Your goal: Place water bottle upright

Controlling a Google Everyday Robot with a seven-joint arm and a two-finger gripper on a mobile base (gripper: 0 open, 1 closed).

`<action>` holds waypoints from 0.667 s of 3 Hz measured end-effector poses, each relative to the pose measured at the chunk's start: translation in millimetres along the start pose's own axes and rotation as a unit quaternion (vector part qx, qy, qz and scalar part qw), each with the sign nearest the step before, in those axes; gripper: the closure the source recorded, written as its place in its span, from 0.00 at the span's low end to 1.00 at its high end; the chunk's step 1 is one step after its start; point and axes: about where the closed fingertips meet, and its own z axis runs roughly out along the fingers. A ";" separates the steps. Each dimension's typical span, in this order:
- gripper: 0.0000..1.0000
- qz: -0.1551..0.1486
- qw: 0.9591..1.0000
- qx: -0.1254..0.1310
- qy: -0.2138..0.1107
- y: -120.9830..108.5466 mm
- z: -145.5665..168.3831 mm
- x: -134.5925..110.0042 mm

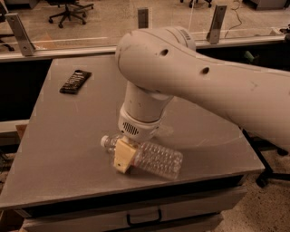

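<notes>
The water bottle (156, 158) lies on its side on the grey table (68, 136), close to the table's front edge and about midway along it. Its white cap (105, 141) points toward the table's left side and slightly away from the front edge, and its clear ribbed body runs toward the table's right. The gripper (124, 158) is down at the bottle's neck and shoulder, just behind the cap, with a tan part covering the bottle's near side there. I cannot tell whether it is clamped on the bottle or only set around it. Above it, the white wrist and thick arm (190, 81) rise over the middle of the table and go out past its right side. A flat black remote-like device (75, 81) lies near the table's far left corner. A drawer handle (144, 217) shows under the table's front edge. Beyond the table's far edge stand metal posts (216, 22) and an office chair (68, 11).
</notes>
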 end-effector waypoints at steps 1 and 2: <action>0.62 0.000 1.000 0.000 0.000 0.3 -3.5 -0.6; 0.86 0.000 1.000 0.000 0.000 0.8 -9.7 -1.7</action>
